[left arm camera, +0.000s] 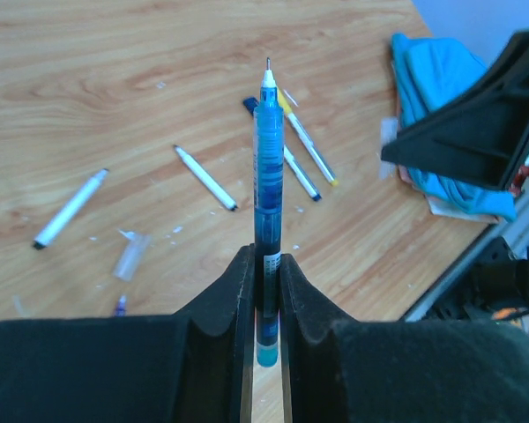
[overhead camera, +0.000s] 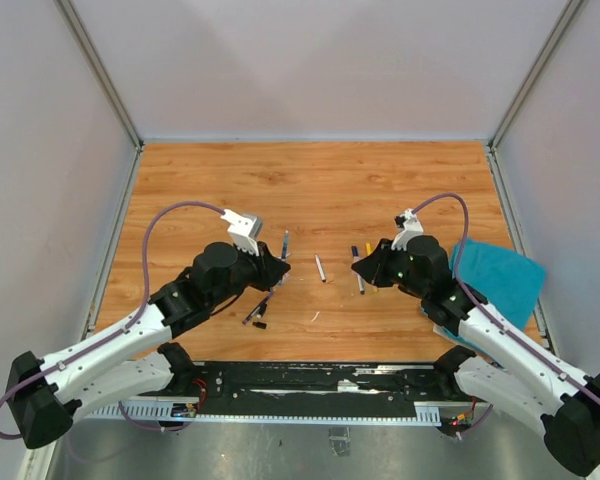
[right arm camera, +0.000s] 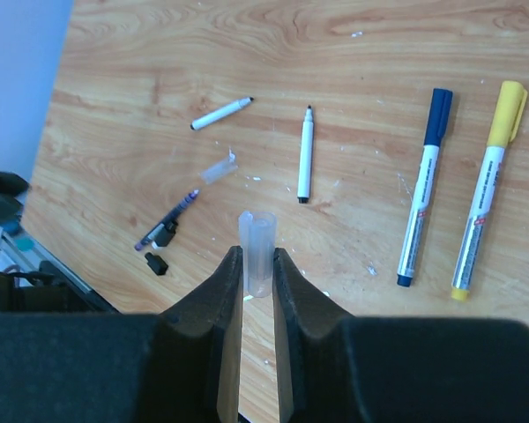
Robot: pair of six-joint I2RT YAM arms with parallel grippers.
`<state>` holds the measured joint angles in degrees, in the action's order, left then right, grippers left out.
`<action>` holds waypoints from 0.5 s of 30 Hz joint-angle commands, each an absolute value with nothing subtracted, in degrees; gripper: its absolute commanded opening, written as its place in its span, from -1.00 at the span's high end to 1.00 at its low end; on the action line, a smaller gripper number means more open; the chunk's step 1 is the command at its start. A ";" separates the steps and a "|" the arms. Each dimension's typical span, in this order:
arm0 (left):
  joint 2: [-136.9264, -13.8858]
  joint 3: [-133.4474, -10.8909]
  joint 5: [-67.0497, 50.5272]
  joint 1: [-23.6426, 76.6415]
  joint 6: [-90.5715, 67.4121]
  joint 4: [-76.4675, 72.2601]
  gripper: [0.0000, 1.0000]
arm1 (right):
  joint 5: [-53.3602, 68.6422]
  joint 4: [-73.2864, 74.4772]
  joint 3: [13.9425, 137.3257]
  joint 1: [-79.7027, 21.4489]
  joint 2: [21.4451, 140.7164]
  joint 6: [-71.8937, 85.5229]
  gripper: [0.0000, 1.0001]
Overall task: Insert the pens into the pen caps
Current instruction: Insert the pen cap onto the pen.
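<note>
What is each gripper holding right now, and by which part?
Left gripper: blue pen, gripped near its back end, tip pointing out. Right gripper: clear cap, gripped by its lower half.

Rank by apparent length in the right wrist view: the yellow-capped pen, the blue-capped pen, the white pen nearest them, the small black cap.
Largest: yellow-capped pen and blue-capped pen, too alike to rank.
Then white pen.
Smallest: small black cap.

Smooth wood-grain table [overhead camera: 310, 190], glossy translucent blue plastic pen [left arm camera: 268, 159], clear plastic cap [right arm camera: 257, 247], soft teal cloth [overhead camera: 500, 275]
</note>
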<state>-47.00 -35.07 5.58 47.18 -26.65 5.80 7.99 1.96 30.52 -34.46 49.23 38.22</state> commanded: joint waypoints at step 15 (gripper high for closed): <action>-56.49 -28.48 -4.80 57.86 -30.18 -26.58 0.99 | 14.87 -26.31 29.36 -32.80 44.57 46.47 0.99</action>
<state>-55.64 -28.88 -1.56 56.95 -30.70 -17.34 12.40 -17.37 28.64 -33.32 44.45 43.70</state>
